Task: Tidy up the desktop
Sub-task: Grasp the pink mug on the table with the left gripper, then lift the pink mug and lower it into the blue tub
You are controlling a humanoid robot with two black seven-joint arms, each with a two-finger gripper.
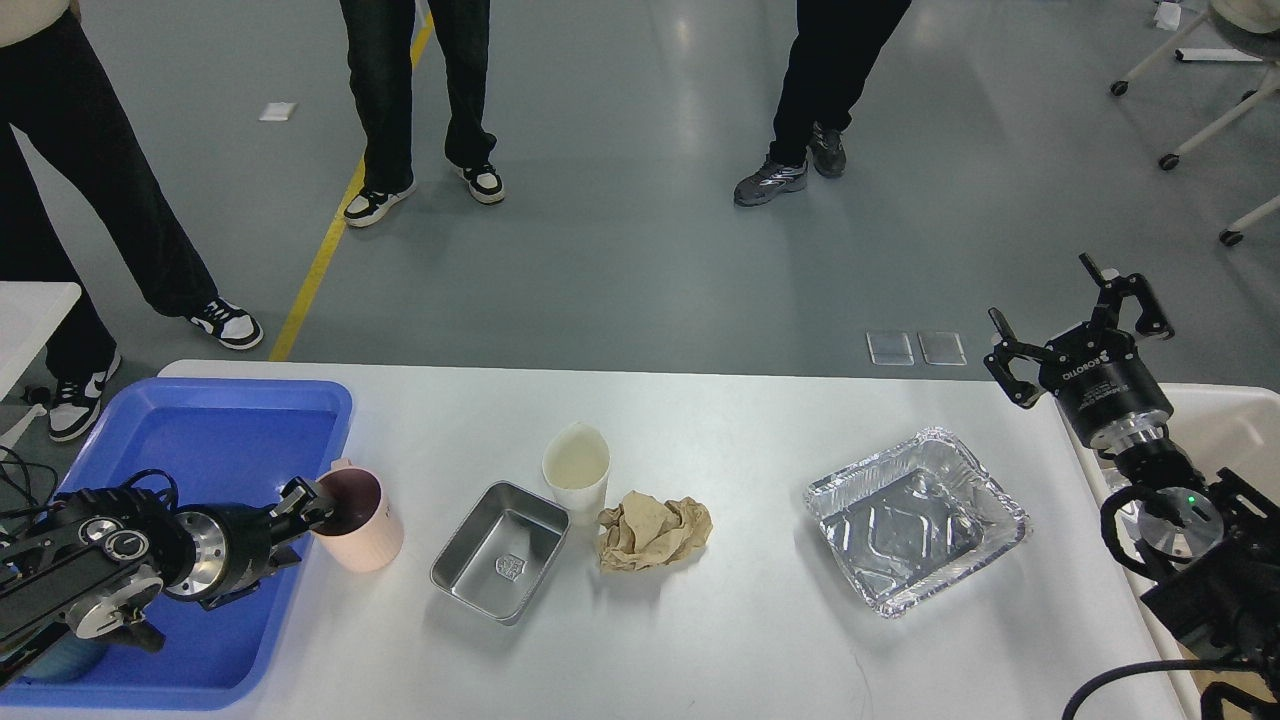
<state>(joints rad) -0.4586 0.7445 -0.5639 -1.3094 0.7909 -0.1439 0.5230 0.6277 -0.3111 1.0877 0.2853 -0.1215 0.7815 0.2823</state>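
Note:
The white desktop (740, 430) holds a pink cup (362, 528), a steel tray (500, 552), a white paper cup (577, 472), a crumpled brown paper (655, 532) and a foil tray (916, 520). My left gripper (305, 503) lies low over the blue tray's right edge. Its tip is at the pink cup's left rim, and its fingers are closing on the rim. My right gripper (1078, 328) is open and empty, raised over the desktop's far right corner.
A blue plastic tray (200, 430) sits at the left end, with a dark blue mug (45, 662) mostly hidden under my left arm. A cream-white bin (1235, 425) stands off the right end. Several people stand on the floor beyond the table.

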